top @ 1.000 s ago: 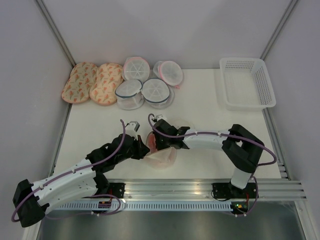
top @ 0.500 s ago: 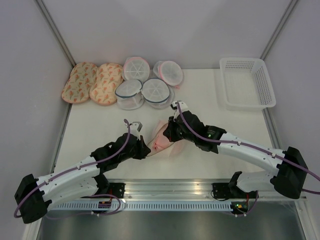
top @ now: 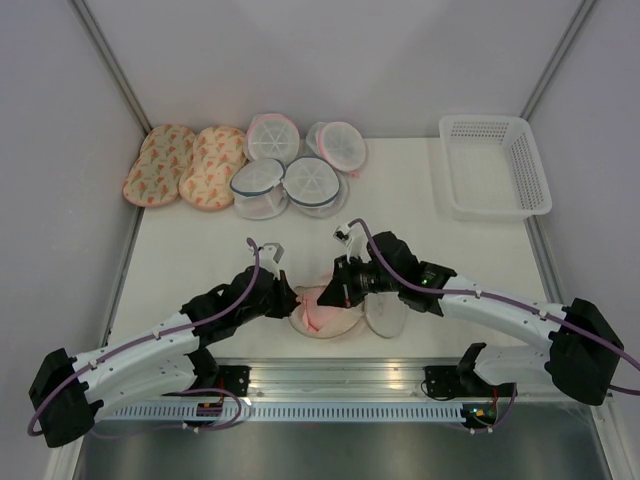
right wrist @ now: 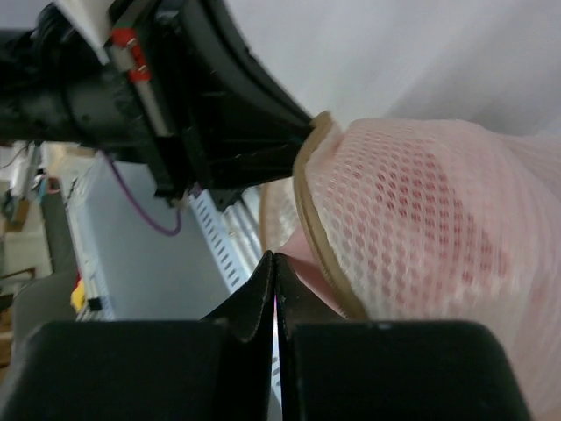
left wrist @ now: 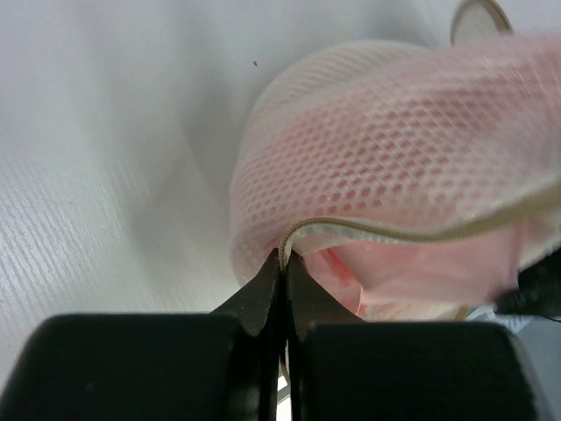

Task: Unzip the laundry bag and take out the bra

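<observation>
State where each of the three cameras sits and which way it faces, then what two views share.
Top external: above and behind the bases, looking down on the table; both arms show, meeting at the laundry bag.
Left wrist: on the left arm, looking along the left jaws, shut on the bag's rim.
Right wrist: on the right arm, facing the bag's mesh and the left arm; the right jaws show, shut.
Shared: both wrist views show the bag's pink-filled mesh.

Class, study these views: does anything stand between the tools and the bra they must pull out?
Only the laundry bag mesh, which wraps most of the bra. The left tool pinches the bag's open rim. Below that rim, pink fabric lies bare beside the shut right tool.
</observation>
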Robot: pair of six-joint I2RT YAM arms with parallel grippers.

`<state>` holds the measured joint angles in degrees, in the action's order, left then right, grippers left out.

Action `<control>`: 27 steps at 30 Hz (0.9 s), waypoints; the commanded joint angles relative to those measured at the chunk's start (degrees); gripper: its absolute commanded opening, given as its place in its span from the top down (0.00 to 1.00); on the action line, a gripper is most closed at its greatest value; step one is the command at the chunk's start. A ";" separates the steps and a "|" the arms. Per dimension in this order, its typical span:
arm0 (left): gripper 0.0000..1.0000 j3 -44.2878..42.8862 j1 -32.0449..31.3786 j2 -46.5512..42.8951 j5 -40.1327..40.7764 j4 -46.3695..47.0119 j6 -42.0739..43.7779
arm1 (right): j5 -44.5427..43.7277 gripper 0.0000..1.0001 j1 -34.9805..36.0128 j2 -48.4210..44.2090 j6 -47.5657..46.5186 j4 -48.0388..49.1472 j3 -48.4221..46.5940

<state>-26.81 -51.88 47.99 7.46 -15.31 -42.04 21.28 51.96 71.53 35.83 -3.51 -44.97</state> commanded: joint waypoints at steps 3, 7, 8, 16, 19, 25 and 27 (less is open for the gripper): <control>0.98 -0.79 -0.24 0.00 1.41 1.42 -1.81 | 19.64 0.99 0.24 -6.21 5.11 18.49 4.53; 0.98 -1.05 -0.15 -0.17 1.50 1.42 -1.99 | 26.00 1.00 -0.02 -8.24 11.35 31.08 6.73; 0.98 -1.14 -0.24 -0.17 1.50 1.42 -1.99 | 27.05 0.99 -0.11 -8.42 14.41 34.24 7.35; 0.98 -0.62 -0.15 -1.40 1.41 1.16 -2.43 | 26.29 1.00 -2.30 -10.00 18.14 43.69 9.29; 0.98 -0.35 -0.15 -1.49 1.33 1.07 -2.78 | 16.28 0.96 -2.22 -8.61 4.18 15.00 2.27; 0.98 -0.61 -0.24 0.53 0.36 2.04 -2.96 | 3.88 0.47 1.80 -2.89 -1.29 1.16 -1.61; 0.98 -0.27 -0.24 1.32 -0.08 2.83 -3.22 | -0.60 0.44 3.92 -1.48 -1.21 0.26 -2.05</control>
<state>-26.81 -51.90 48.42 7.46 -14.98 -43.46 30.04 52.77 68.53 38.65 4.82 -44.45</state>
